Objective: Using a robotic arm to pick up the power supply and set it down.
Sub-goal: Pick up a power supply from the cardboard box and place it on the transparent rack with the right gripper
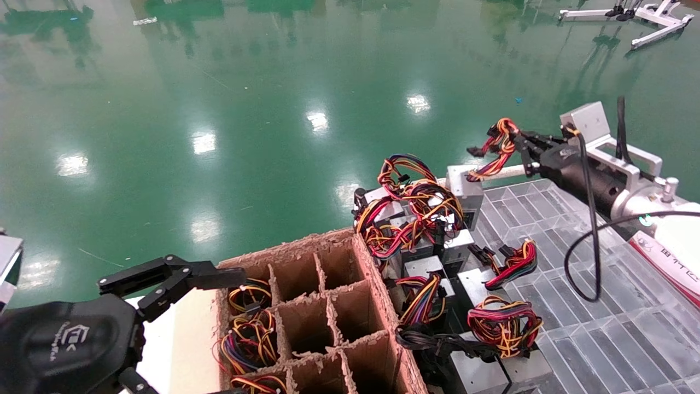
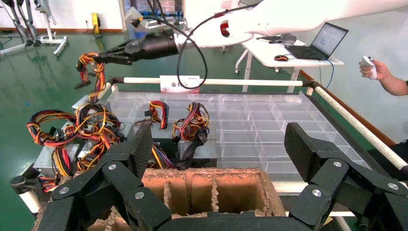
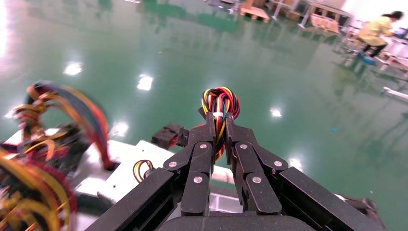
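Note:
My right gripper [image 1: 522, 143] [image 3: 220, 122] is shut on the red, orange, yellow and black wire bundle [image 1: 499, 143] [image 3: 220, 102] of a power supply. Its silver-grey box [image 1: 464, 189] [image 3: 126, 174] hangs from those wires at the far edge of the heap, raised above the other units. The left wrist view shows the same white arm with the wires [image 2: 91, 71] pinched in that gripper [image 2: 103, 58]. My left gripper [image 2: 221, 144] stands wide open and holds nothing. It hovers over the near left side of the cardboard crate, with one finger [image 1: 208, 276] over a cell.
A brown cardboard divider crate [image 1: 328, 306] sits in front, wires in its left cells. Several more power supplies [image 1: 421, 230] with tangled wires lie beside it on a clear plastic divided tray [image 1: 601, 328]. A person's hand [image 2: 380, 72] and a laptop table [image 2: 288, 53] stand beyond.

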`<state>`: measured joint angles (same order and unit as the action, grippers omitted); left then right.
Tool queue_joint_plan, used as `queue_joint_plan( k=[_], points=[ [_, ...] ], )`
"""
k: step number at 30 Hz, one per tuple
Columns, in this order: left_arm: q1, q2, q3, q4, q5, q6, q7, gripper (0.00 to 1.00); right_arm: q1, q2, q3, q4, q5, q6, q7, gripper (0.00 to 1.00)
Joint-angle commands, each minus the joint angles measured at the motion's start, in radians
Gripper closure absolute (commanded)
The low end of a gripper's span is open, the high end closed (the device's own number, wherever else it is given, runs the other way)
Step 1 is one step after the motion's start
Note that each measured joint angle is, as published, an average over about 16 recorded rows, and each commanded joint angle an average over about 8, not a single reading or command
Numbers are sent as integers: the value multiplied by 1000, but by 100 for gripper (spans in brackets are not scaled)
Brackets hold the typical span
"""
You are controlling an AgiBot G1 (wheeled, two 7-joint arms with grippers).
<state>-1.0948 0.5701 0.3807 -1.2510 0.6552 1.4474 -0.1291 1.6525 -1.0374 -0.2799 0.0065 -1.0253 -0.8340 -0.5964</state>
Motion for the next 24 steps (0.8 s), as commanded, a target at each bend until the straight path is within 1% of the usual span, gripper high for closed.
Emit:
queue_joint_plan(
  k=[1, 5, 9, 14, 20, 24],
  points=[
    [0, 0, 0, 0, 0, 0, 0, 0, -8, 10, -5, 1, -7, -31, -1, 100],
    [0, 0, 0, 0, 0, 0, 0, 0, -8, 36, -18, 2, -26, -76, -1, 100],
    [0, 0, 0, 0, 0, 0, 0, 0, 2, 50, -26, -2, -38, -71, -1, 100],
    [0, 0, 0, 0, 0, 0, 0, 0, 20, 29, -36, -3, -52, -23, -6, 100],
    [0, 0, 0, 0, 0, 0, 0, 0, 51, -23, -49, 3, -71, 53, -20, 100],
    [0, 0, 0, 0, 0, 0, 0, 0, 69, -57, -56, 7, -81, 86, -31, 100]
  ],
)
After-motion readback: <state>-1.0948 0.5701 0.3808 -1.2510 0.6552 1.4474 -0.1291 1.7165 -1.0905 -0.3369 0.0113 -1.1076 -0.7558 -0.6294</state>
